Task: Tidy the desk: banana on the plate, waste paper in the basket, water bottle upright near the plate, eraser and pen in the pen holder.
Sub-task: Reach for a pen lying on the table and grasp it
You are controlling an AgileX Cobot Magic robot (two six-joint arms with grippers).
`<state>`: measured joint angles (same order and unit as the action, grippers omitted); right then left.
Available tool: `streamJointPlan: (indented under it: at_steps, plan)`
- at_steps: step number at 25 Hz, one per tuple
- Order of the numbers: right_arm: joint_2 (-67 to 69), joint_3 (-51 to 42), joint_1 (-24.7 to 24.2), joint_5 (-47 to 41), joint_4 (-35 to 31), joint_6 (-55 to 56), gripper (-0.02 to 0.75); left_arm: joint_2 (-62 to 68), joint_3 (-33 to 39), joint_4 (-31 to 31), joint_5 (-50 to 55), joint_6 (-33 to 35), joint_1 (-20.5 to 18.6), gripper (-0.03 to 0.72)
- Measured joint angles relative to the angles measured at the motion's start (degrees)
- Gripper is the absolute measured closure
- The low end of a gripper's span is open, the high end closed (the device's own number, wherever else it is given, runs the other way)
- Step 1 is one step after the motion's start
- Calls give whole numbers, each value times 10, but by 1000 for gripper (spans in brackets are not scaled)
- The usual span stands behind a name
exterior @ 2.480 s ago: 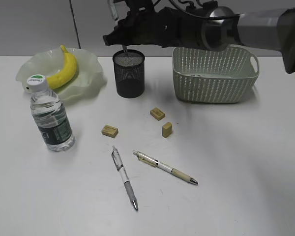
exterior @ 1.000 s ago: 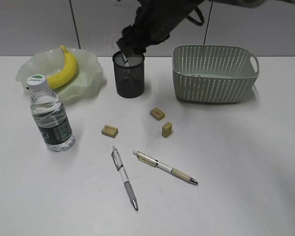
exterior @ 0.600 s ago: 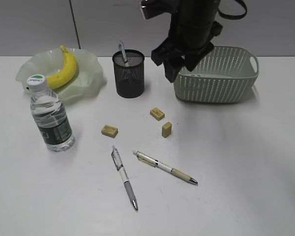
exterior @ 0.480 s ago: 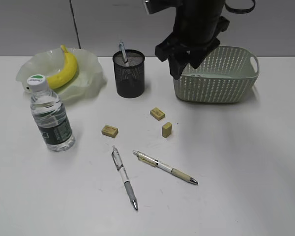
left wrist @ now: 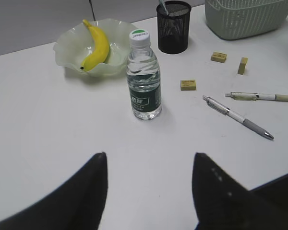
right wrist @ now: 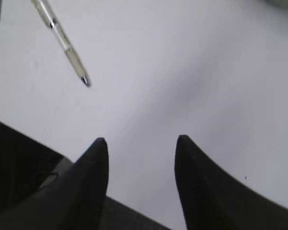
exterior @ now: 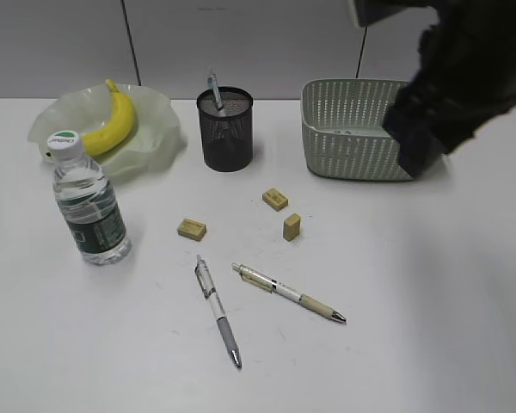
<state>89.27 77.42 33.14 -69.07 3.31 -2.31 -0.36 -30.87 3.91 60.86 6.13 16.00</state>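
both grippers' jaws stand spread, pinching nothing; 2 pens (exterior: 218, 310) and 3 erasers (exterior: 192, 228) lie on the table (exterior: 413, 301).

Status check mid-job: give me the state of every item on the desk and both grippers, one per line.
banana: lying in the plate
water bottle: upright, capped
pen holder: upright, one pen inside
basket: upright, contents unclear
three erasers: loose on the desk
two pens: lying flat on the desk
left gripper: open, empty
right gripper: open, empty
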Motion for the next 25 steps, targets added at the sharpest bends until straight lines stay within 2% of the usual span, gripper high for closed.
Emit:
streamJointPlan:
  at_steps: [7, 15, 18, 25]
  plan:
    - [-220, -223, 0, 4, 0, 2, 374, 0, 0, 0, 0, 0, 0, 268]
    - [-485, -412, 0, 16, -2, 2, 375, 0, 0, 0, 0, 0, 0, 268]
    - [-584, -455, 0, 24, -9, 2, 375, 0, 0, 0, 0, 0, 0, 268]
    - [-811, -480, 0, 88, -33, 3, 375, 0, 0, 0, 0, 0, 0, 268]
